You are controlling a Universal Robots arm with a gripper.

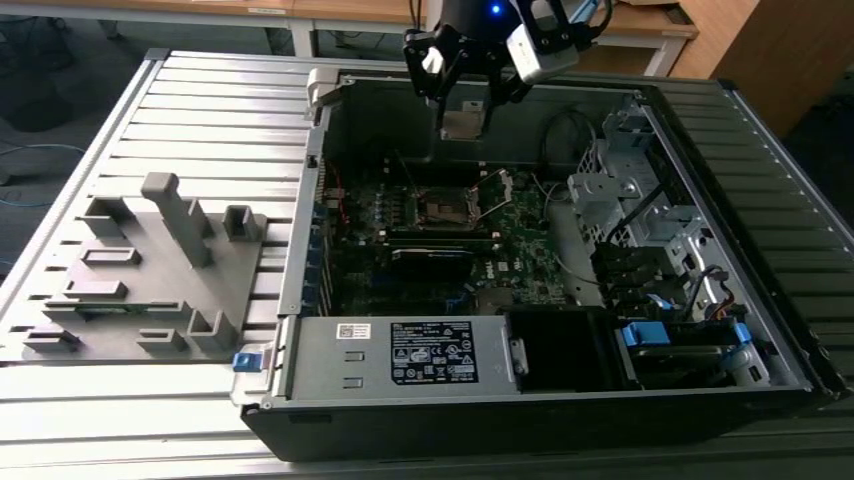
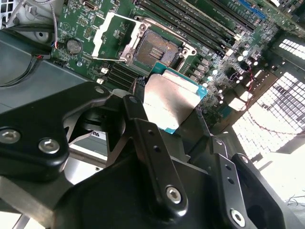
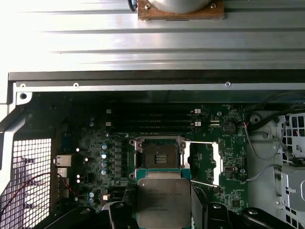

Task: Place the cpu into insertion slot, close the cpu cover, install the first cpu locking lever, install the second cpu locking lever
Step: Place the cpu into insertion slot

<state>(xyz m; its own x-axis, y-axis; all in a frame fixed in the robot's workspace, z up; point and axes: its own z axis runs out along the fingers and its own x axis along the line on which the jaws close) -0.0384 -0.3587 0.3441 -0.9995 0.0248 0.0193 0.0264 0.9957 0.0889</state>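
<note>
The gripper (image 1: 465, 98) is closed on the cpu (image 1: 463, 122), pinching two opposite edges between its black fingers (image 2: 143, 125). In both wrist views the chip's dull grey face (image 2: 169, 102) (image 3: 163, 200) shows between them. The cpu hangs in the air above the open computer case (image 1: 310, 190), near its far wall, clear of the motherboard (image 1: 521, 240). Below it, the insertion slot (image 3: 158, 155) sits bare near the board's middle, its contact field exposed. The cpu cover (image 3: 205, 160) is swung open and stands tilted up just beside the slot, and a thin locking lever (image 2: 110, 58) crosses it. Black memory slots (image 3: 152, 121) run along the slot's other side. The case lies on a slatted metal table (image 1: 200, 110), and a grey fixture (image 1: 160, 270) stands near the table's edge on the exterior view's left.
</note>
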